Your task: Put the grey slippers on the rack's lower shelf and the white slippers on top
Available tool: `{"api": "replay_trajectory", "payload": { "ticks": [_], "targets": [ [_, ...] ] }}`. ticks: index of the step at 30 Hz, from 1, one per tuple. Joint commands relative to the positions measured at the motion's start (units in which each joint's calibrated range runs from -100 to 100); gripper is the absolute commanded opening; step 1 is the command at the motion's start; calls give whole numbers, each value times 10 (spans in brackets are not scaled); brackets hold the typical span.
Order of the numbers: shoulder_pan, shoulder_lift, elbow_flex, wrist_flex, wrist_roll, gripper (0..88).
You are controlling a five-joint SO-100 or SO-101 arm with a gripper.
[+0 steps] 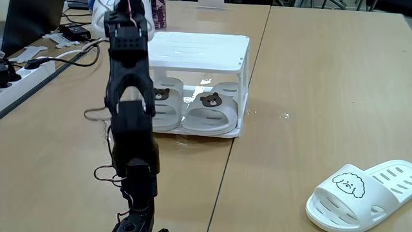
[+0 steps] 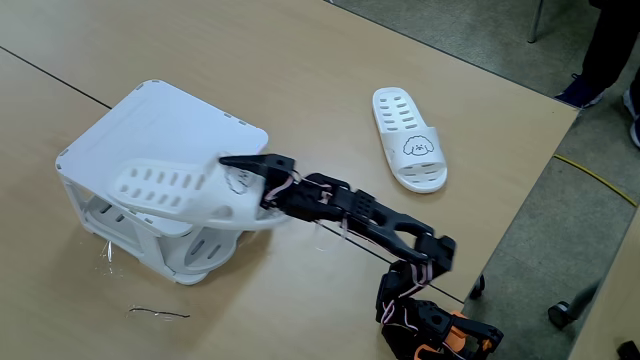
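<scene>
Desk (image 1: 309, 77): light wood, a seam between its panels.
Power strip (image 1: 22, 76): white, left edge in a fixed view, black cables (image 1: 77, 55) plugged in.
Floor (image 2: 480, 40): grey, past the desk's far edge.
Shoe (image 2: 578, 92): dark, a person's.

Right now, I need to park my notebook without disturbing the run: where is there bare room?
Bare: the table stretch between the rack and the loose white slipper. Crowded: the lower shelf holds both grey slippers, the gripper holds the second white slipper over the rack's top, cables lie by the power strip.
</scene>
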Motion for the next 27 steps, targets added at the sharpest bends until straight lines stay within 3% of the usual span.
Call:
{"api": "replay_trajectory", "payload": {
  "ticks": [1,15,23,27],
  "targets": [
    [4,108,-181,-7,4,7],
    [79,591,-705,-8,4,7],
    [92,741,-856,-8,4,15],
    [105,745,-851,-8,4,227]
  ]
}}
